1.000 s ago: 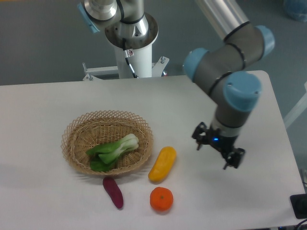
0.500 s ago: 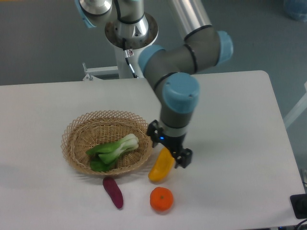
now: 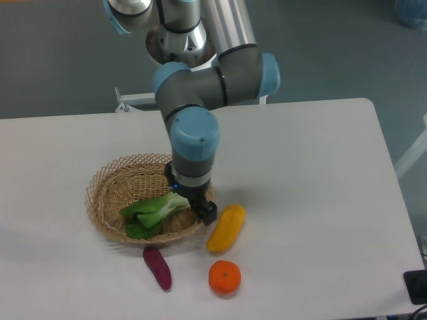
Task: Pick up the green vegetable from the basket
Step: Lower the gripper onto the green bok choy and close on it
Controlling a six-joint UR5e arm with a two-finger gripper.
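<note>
The green vegetable (image 3: pixel 155 212), a small bok choy with a pale stalk and dark leaves, lies in the tan wicker basket (image 3: pixel 100 189) at centre left. My gripper (image 3: pixel 189 196) hangs over the basket's right side, right above the pale stalk end. Its fingers stand spread apart, one dark fingertip (image 3: pixel 209 213) showing near the basket's right rim. The other finger is mostly hidden behind the wrist. Whether the fingers touch the vegetable I cannot tell.
A long yellow fruit (image 3: pixel 227 228) lies just right of the basket, close to the gripper. An orange (image 3: pixel 224 277) and a dark purple sweet potato (image 3: pixel 157 267) lie in front of the basket. The robot's base (image 3: pixel 183 47) stands at the table's far edge.
The arm has swung left across the table, from the right side, past the yellow fruit, to above the basket's right part. The produce has not moved.
</note>
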